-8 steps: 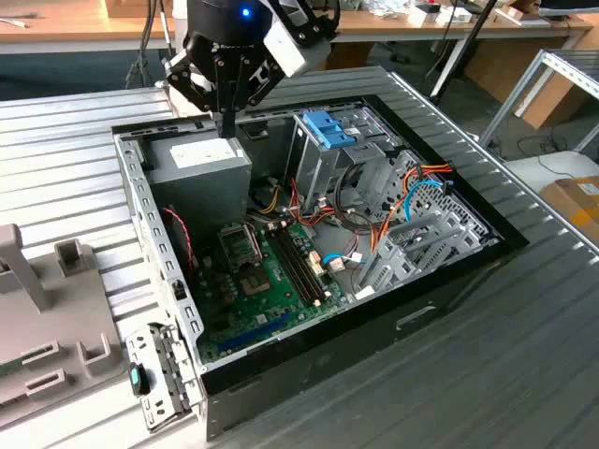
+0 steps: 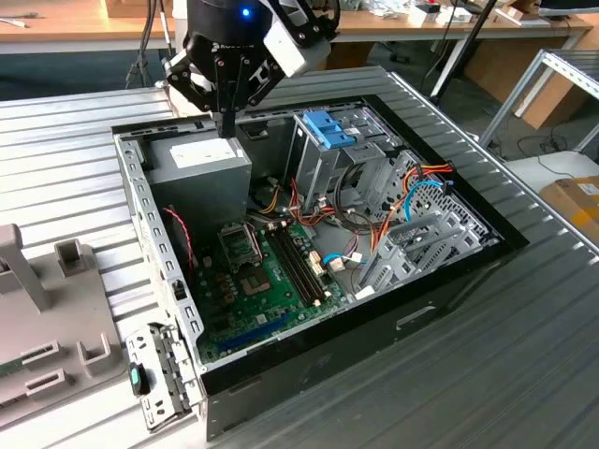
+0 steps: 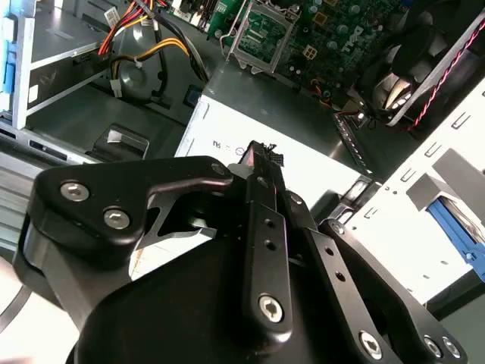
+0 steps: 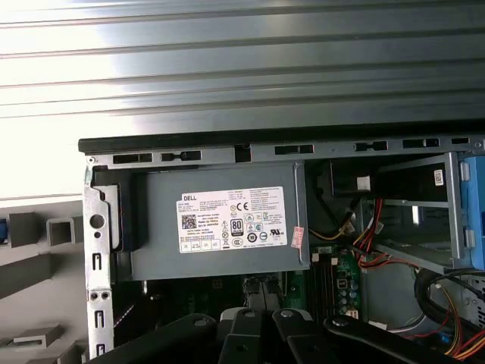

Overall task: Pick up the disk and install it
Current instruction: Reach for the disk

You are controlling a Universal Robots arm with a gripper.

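My gripper [image 2: 227, 124] hangs above the back left corner of the open computer case [image 2: 140, 201], just over the grey power-supply box [image 2: 201, 173]. Its black fingers [image 3: 261, 163] are pressed together with nothing between them. In the first wrist view the gripper [image 4: 261, 322] sits at the near edge of that box [image 4: 220, 227]. Of the disk I see only a strip of light blue bracket [image 3: 455, 227] in the grey fixture outside the case wall, and a sliver [image 4: 3, 231] beside the same fixture. The drive's body is hidden.
Inside the case lie the green motherboard [image 2: 257, 281], red and orange cables [image 2: 374, 220] and a tall metal drive cage [image 2: 323, 164] with a blue latch [image 2: 328, 129]. The grey fixture [image 2: 47, 309] stands on the exterior view's left. Ribbed metal tabletop [image 2: 524, 309] surrounds the case.
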